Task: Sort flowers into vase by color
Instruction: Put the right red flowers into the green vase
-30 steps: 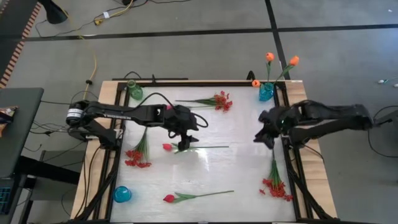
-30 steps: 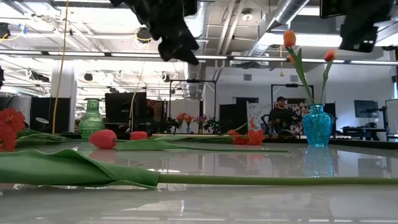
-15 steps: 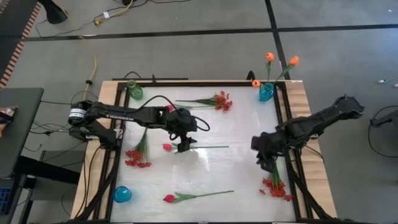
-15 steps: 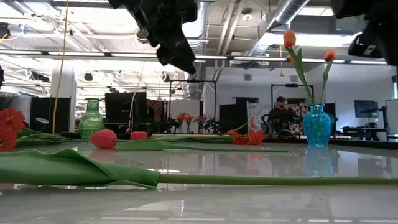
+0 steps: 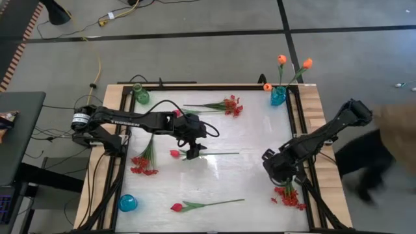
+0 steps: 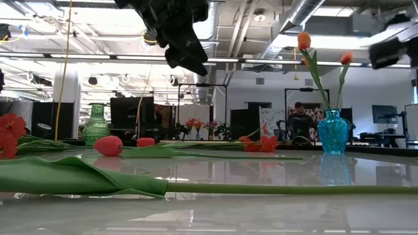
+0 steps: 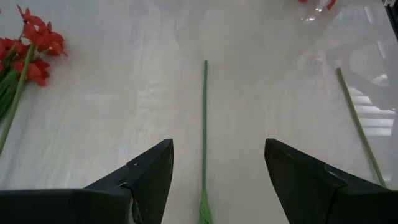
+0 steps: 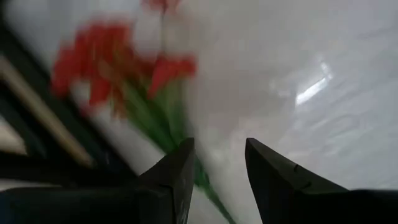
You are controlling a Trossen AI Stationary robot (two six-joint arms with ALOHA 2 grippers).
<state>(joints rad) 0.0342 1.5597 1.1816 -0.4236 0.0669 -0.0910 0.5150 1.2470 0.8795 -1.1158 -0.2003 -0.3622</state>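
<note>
Left gripper (image 5: 193, 150): fingers spread, hovering over the stem of a pink-red tulip (image 5: 175, 153) at mid-table, lined up along it as if for a pinch. Right gripper (image 5: 279, 170): fingers parted, empty, low above the red spray (image 5: 290, 195) by the table's right edge. Blue vase (image 5: 278, 96), far right corner, holds the orange tulips (image 5: 282, 59); the other flowers lie loose on the table.

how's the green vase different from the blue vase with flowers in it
The ribbed green glass vase stands at the table's far left corner and holds no flowers; the bright blue glass vase stands at the far right corner and holds three orange tulips. In the low view the green vase looks darker, the blue one brighter. Both stand upright, with a bulging body and narrower neck.
</note>
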